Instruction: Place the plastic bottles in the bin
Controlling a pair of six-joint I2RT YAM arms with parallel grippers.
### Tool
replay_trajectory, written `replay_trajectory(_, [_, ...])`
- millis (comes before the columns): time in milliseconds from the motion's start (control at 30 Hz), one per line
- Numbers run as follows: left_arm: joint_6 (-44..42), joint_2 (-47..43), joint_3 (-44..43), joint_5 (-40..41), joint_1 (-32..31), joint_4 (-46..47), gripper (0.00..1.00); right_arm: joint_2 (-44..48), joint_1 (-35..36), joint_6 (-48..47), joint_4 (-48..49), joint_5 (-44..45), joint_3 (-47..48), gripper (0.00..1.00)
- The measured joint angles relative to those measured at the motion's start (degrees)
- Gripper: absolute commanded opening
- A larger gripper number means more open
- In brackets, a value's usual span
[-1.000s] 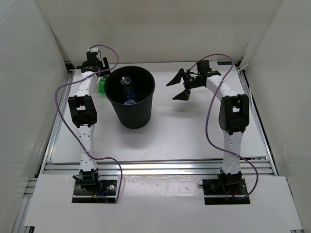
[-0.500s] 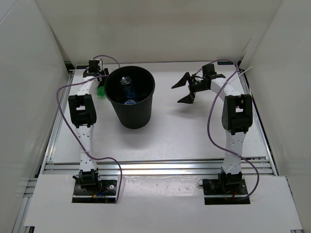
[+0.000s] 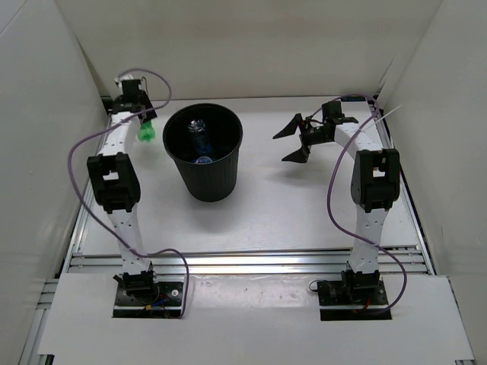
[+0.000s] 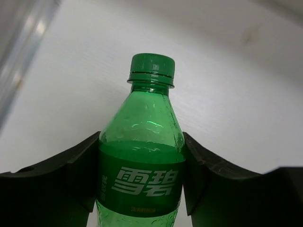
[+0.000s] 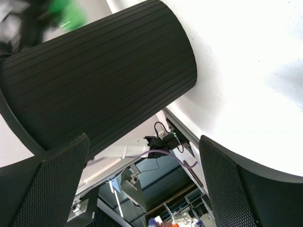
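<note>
Rail [image 3: 243, 260] of aluminium runs along the near edge of the table [image 3: 289, 213], just past the arm bases. Wide white tabletop lies between it and the bin [image 3: 217, 181]. Bin stands upright left of centre, black, ribbed wall, mouth open upward. Inside it lies a clear bottle [image 3: 199, 141] with a blue label, writing too small to read. More clear plastic beside it, count unclear. Gap from bin to the left arm is narrow, gap to the right arm is wide.

Right gripper [image 3: 292, 143] hangs right of the bin, well apart from it, fingers spread wide with nothing between them. Its wrist view looks through that gap at the bin's outer wall.

Left gripper [image 4: 141, 189] is at far left, near the back corner and close to the side wall [image 3: 53, 114]. Its fingers [image 4: 66, 179] are clamped on the green bottle [image 4: 142, 142] at label height, one on each side. Green bottle is outside the bin, left of the rim, not touching it. Cap [image 4: 152, 66] green, screwed on. Label [image 4: 141, 184] dark green with white characters 雪碧, and a small line under them is unreadable. Cannot tell if the bottle's base touches the table. Back wall [image 3: 251, 46] stands just beyond both grippers.
</note>
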State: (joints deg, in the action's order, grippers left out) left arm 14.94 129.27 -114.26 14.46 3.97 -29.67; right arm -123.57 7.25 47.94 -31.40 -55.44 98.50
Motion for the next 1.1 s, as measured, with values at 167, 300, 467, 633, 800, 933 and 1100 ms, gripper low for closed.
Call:
replay_trajectory(167, [4.63, -19.30, 1.36, 1.77, -0.37, 1.18, 0.48, 0.00, 0.02, -0.46, -0.20, -0.09, 0.00, 1.00])
replay_trajectory(300, [8.07, -35.54, 4.26, 0.17, -4.72, 4.13, 0.48, 0.35, 0.00, -1.99, -1.77, -0.11, 0.00, 1.00])
replay_trajectory(467, [12.68, -48.70, 12.92, -6.29, -13.77, 6.49, 0.51, 1.86, 0.00, -3.98, -4.04, 0.02, -0.04, 1.00])
replay_trajectory(633, [16.09, -51.41, 25.03, -11.26, -18.32, 4.83, 0.75, 4.98, 0.00, -5.20, -5.62, 0.26, -0.90, 1.00])
replay_trajectory(800, [15.08, -46.97, 27.17, -13.81, -19.61, 0.96, 1.00, 6.54, 0.00, -6.40, -6.95, 0.44, -0.90, 1.00])
replay_trajectory(933, [10.64, -46.51, 20.44, -13.66, -20.11, -0.94, 1.00, 7.43, 0.00, -6.88, -8.11, 1.53, -0.90, 1.00])
replay_trajectory(1100, [8.33, -52.98, 17.18, -7.17, -19.74, 3.96, 1.00, 11.89, -0.74, -6.78, -9.14, 5.60, -1.36, 1.00])
